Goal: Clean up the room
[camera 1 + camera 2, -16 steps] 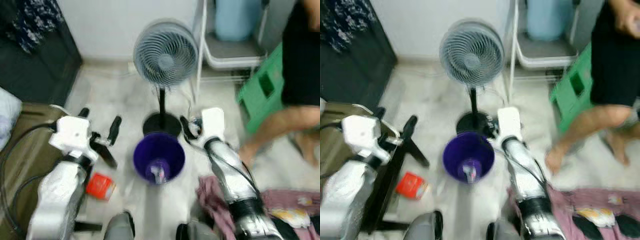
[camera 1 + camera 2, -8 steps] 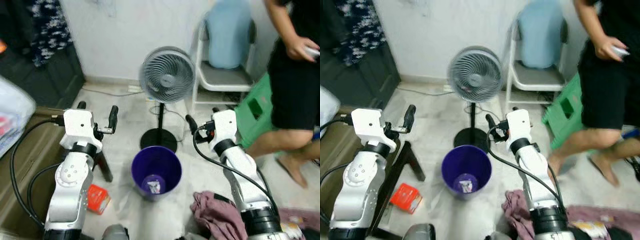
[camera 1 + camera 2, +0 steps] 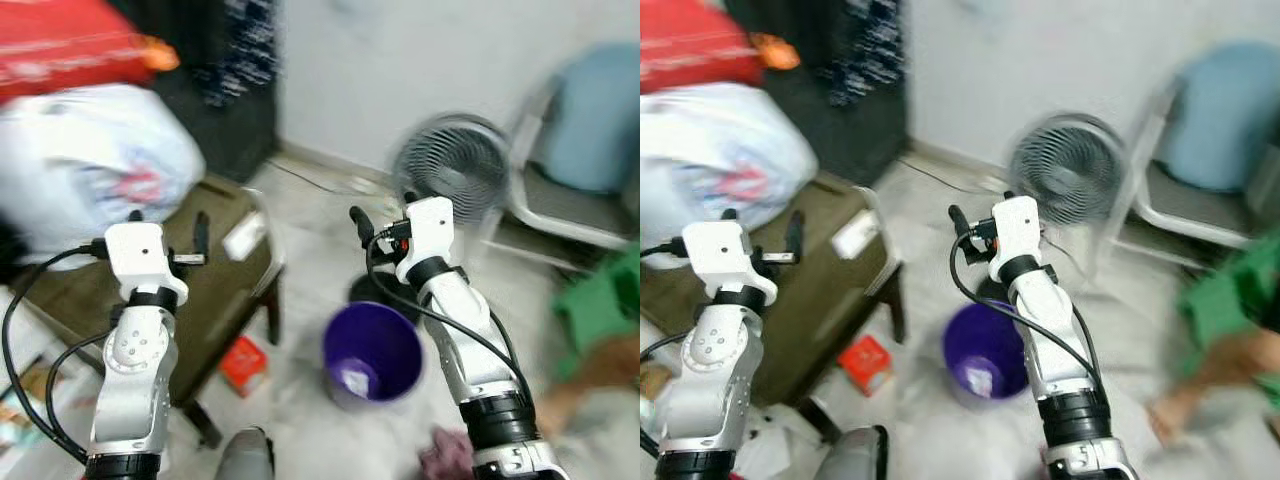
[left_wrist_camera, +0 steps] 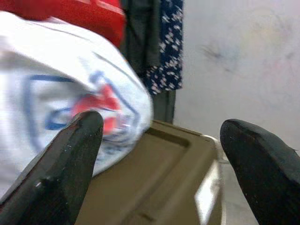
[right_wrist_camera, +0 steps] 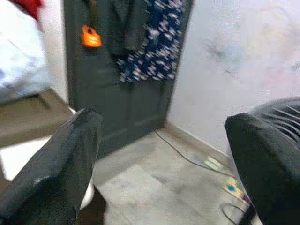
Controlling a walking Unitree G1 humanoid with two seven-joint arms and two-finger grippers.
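Purple bin (image 3: 372, 355): one, standing upright on the pale floor (image 3: 310, 260) with its open mouth facing up, between the two arms and nearer the right one; a small pale scrap lies in its bottom.
Red packet (image 3: 242, 362): one, lying flat on the floor just beside the leg of the brown table (image 3: 225, 290), left of the bin; too blurred to tell which way it points.
Pink cloth (image 3: 445, 468): one bunch at the picture's lower edge, by the right arm's base.
White bag (image 3: 95, 160): one, resting on the far-left part of the table, with a red item (image 3: 75, 45) above it.
Fan (image 3: 450, 180): one, upright, behind the bin.
Chair (image 3: 575, 200): one white chair with a blue back, against the wall on the right.
Green stool (image 3: 595, 310): one, blurred, at the right.
Left gripper (image 4: 159, 140): arm bent and raised over the table, fingers pointing forward, spread wide apart, holding nothing.
Right gripper (image 5: 164, 145): arm bent and raised above the bin, fingers aimed toward the dark door (image 5: 117, 70), spread wide, holding nothing.
Person: one bare leg (image 3: 600, 375), blurred, at the right edge.
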